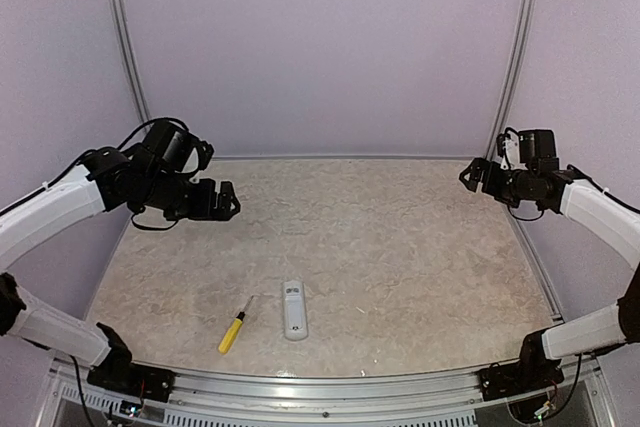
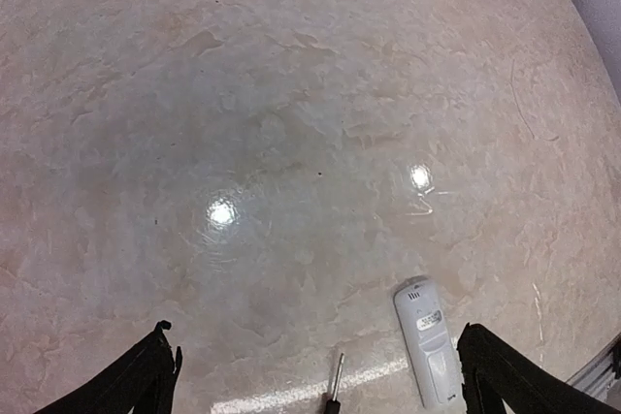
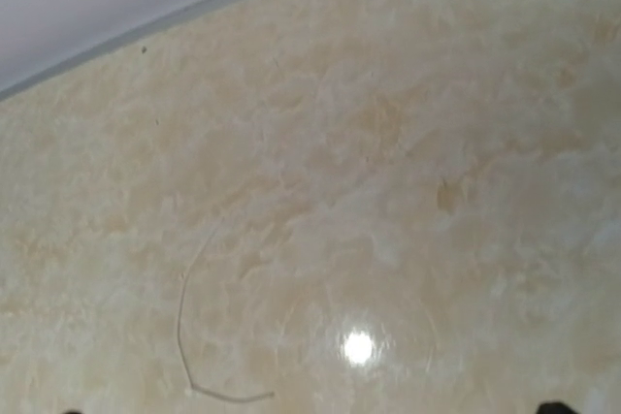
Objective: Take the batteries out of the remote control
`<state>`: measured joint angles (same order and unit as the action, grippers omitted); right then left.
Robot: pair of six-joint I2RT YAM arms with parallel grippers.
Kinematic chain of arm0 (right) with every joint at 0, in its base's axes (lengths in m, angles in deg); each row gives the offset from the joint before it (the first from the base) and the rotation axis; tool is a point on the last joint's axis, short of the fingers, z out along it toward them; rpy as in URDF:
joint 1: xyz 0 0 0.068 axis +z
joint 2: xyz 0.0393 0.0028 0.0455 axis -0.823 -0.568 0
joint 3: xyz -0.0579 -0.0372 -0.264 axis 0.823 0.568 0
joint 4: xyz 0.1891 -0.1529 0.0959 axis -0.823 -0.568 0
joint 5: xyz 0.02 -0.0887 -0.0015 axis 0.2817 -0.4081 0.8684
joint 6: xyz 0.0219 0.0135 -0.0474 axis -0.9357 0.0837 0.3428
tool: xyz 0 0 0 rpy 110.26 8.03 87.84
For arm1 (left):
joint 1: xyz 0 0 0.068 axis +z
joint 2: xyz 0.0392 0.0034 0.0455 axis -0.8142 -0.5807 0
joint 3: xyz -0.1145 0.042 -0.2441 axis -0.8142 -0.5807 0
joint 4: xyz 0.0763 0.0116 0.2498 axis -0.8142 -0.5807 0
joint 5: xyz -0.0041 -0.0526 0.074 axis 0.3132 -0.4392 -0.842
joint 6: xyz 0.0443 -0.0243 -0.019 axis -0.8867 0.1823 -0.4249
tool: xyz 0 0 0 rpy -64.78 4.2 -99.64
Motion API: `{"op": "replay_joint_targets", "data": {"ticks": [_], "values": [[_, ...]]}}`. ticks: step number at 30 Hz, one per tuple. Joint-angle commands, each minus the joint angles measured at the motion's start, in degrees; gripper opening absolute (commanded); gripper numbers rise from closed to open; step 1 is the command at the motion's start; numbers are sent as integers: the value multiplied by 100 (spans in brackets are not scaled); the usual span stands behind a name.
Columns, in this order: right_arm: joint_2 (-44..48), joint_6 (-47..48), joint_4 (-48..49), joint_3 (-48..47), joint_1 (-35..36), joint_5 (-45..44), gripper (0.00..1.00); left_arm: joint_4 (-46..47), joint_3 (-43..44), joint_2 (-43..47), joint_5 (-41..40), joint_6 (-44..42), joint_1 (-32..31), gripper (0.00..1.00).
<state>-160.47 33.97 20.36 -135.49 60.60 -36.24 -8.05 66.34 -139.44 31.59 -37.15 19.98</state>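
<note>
even overhead light, bright glare spots on the glossy table (image 2: 291, 94) (right wrist view slightly soft).

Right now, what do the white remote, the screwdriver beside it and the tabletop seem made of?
Remote control: likely plastic, smooth white moulded shell, rounded ends.
Screwdriver: yellow handle probably plastic, thin grey shaft looks metal.
Tabletop: glossy beige marble pattern reflecting lamps; stone or printed laminate, can't tell.

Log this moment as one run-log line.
left gripper: open, raised, empty | right gripper: open, raised, empty | remote control: on table, untouched | screwdriver: left of it, apart | batteries: none visible
</note>
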Motion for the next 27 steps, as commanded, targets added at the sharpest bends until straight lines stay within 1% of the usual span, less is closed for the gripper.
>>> {"op": "replay_joint_targets", "data": {"ticks": [1,5,7,10,13,15,19,27], "values": [[54,-105,-575,-224,197,-273,100,-541,291,-354,144,307,-696,99],[98,-193,-631,-196,345,-444,100,-153,147,-732,349,684,-1094,99],[92,-242,-674,-201,469,-557,100,31,143,-994,451,973,-1252,97],[23,-245,-768,-236,884,-913,100,268,331,-1498,539,1265,-1616,96],[-100,-239,-898,-284,1317,-1177,100,197,677,-2023,503,1356,-1861,95],[-149,-300,-884,-241,1492,-1230,100,65,861,-2426,450,1454,-1865,94],[-208,-390,-716,-76,1660,-1162,100,69,1072,-2908,527,1604,-1874,90],[-331,-434,-672,-50,1766,-1169,99,-138,1252,-3612,607,1792,-1886,83]]}}
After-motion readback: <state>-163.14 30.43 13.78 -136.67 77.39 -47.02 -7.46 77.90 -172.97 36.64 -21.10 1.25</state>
